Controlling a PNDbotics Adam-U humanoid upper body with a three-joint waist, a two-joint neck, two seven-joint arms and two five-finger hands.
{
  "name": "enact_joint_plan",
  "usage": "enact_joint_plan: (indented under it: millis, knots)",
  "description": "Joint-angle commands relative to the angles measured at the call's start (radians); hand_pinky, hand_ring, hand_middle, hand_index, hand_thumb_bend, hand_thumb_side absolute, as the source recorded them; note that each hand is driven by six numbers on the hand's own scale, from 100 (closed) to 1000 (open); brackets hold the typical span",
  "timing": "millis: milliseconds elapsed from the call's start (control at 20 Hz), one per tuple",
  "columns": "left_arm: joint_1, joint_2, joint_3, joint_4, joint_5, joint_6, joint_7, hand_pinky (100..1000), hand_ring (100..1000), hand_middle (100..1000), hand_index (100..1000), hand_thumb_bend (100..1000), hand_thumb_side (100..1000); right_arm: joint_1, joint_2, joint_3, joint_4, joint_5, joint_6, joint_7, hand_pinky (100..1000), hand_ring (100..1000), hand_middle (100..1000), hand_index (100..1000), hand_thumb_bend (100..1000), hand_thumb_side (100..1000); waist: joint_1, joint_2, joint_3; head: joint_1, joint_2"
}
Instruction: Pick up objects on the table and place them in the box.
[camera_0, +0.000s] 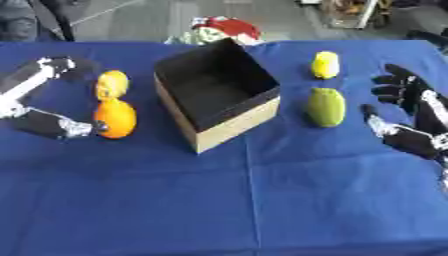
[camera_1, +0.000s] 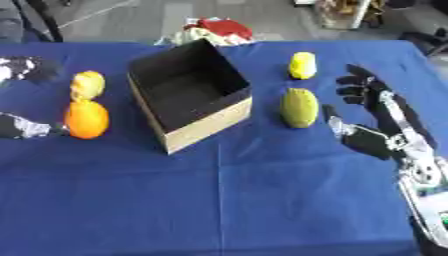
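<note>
**Left hand at the orange, right hand waiting open**

We are looking down on a tabletop (camera_0: 262, 200) covered in blue cloth. A little above the middle of the frame, an open box (camera_0: 229, 125) is sitting on it, black inside with tan cardboard walls, turned so one corner is pointing toward the bottom of the frame. We are seeing nothing inside it.

At the left of the frame, our left hand (camera_0: 54, 125) is spreading wide around two pieces of fruit. Its lower part is touching the left side of an orange (camera_0: 115, 118), while its upper fingers (camera_0: 48, 67) are reaching out above and to the left, apart from the fruit. The hand is open, not closing on anything. Just above the orange and touching it, a smaller yellow-orange fruit (camera_0: 111, 84) is lying on the cloth. Both are sitting just left of the box, with a strip of cloth between.

At the right of the frame, our right hand (camera_1: 372, 137) is resting open, fingers (camera_1: 357, 87) spread and pointing up and to the left, holding nothing. Near it on its left, a green fruit (camera_1: 299, 107) is lying on the cloth, and above that, apart from it, a small yellow fruit (camera_1: 303, 65).

Beyond the far edge of the tabletop, a red and white bundle (camera_0: 223, 29) is showing on the floor.
</note>
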Motion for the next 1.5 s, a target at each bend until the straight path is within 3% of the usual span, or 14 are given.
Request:
enact_joint_plan:
  millis: [50,700,1000,1300,1500]
  knots:
    - [-0.008,0.018,0.018,-0.019,0.009,0.003,0.001,805,791,794,902,657,364,-0.010,-0.019,-0.011,-0.012,-0.006,-0.003,-0.002,822,805,803,959,296,115,0.008,-0.014,0.001,0.001,0.004]
    - [-0.030,0.042,-0.012,0.017,-0.022,0.015,-0.018,806,791,793,902,653,347,-0.009,-0.019,-0.010,-0.010,-0.009,-0.003,-0.002,822,804,802,959,290,116,0.010,-0.018,0.001,-0.005,0.004]
    - [-0.134,0.068,-0.105,0.173,-0.169,0.034,-0.039,810,793,796,902,654,323,-0.009,-0.017,-0.004,-0.005,-0.012,-0.003,0.003,822,803,800,960,289,116,0.009,-0.024,-0.004,-0.003,0.004]
    - [-0.242,0.008,-0.159,0.360,-0.337,0.019,-0.031,802,788,791,899,640,304,-0.007,-0.014,-0.001,-0.003,-0.016,-0.004,0.006,821,801,798,960,290,115,0.007,-0.025,-0.006,-0.004,0.004]
    - [-0.275,-0.033,-0.174,0.437,-0.366,-0.019,-0.039,791,763,770,883,623,251,-0.007,-0.013,-0.001,-0.002,-0.018,-0.004,0.006,821,800,798,960,288,115,0.006,-0.023,-0.007,-0.002,0.004]
